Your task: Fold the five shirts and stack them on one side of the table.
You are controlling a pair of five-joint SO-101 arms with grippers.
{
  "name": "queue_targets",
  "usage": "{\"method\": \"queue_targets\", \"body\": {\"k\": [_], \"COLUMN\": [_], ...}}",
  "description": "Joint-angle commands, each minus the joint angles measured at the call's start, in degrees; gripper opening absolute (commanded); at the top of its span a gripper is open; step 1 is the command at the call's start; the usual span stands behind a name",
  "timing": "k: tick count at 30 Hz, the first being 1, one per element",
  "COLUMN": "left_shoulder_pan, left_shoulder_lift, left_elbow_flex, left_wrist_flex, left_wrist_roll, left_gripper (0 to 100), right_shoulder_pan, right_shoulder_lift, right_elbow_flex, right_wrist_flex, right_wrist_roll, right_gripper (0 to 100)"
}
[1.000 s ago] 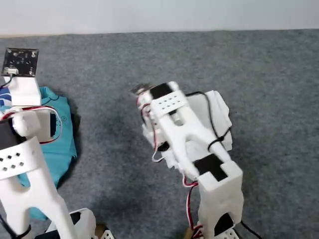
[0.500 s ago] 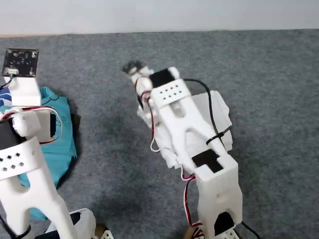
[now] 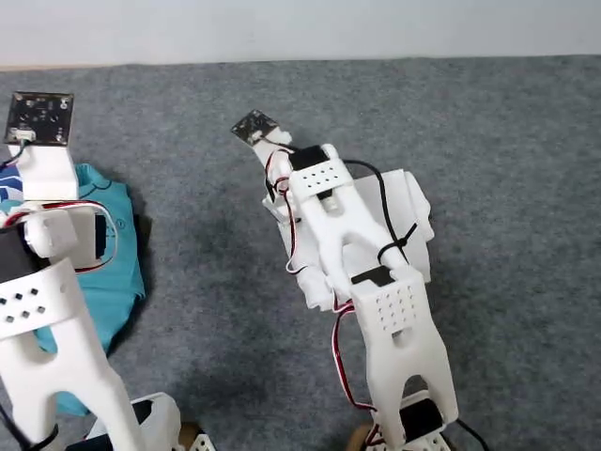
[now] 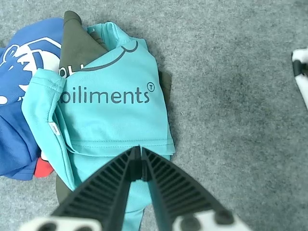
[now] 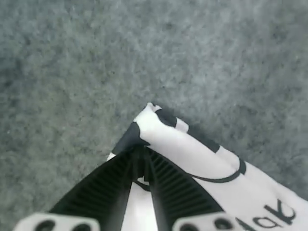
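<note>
At mid-table, the right claw [image 5: 140,166] was clenched on a corner of the white shirt [image 5: 192,154], whose bulk lay behind it; the left claw [image 4: 141,163] hung shut above the teal shirt [image 4: 110,115].

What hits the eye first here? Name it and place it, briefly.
The right gripper is shut on a corner of the white shirt, which lies mid-table under that arm. At the table's left side sits a pile with a teal shirt on top and a blue shirt partly under it. The left gripper is shut above the teal shirt.
</note>
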Motion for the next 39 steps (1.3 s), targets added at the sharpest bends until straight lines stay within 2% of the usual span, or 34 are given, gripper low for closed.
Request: {"method": "queue_targets", "body": {"k": [1,9,13,17,23,27,30,39], "left_shoulder_pan": [-0.09,0.09,-0.09,-0.18,-0.18,-0.18,-0.18,-0.18], "left_shoulder_lift": [-1.14,-1.14,-1.23,-1.23,-1.23,-1.23,-0.97,-0.79], "left_elbow_flex": [-0.13,-0.13,-0.13,-0.13,4.79,10.95,12.97,12.97], "left_wrist_flex": [0.97,0.97,1.05,1.14,1.14,1.14,1.14,1.05], "left_wrist_roll": [-0.44,-0.44,-0.26,-0.18,-0.44,-0.26,-0.18,-0.44], "left_gripper": [1,1,1,1,3,14,15,15], "right_shoulder_pan": [-0.75,-1.54,0.13,5.67,13.93,17.71,19.12,24.75], "right_shoulder_lift": [-1.89,-6.37,-7.08,-9.27,-10.77,-10.51,-9.98,-1.01], "right_elbow_flex": [-7.47,-17.58,-18.02,-17.76,-15.74,-12.40,-11.60,-11.96], "right_wrist_flex": [3.91,27.38,35.21,35.12,35.12,35.12,34.24,29.23], "right_wrist_roll": [0.62,-0.26,-5.80,-11.43,-11.78,-13.36,-16.70,-17.05], "right_gripper": [0.9,0.9,0.9,0.9,3.2,22.9,32.4,32.5]}}
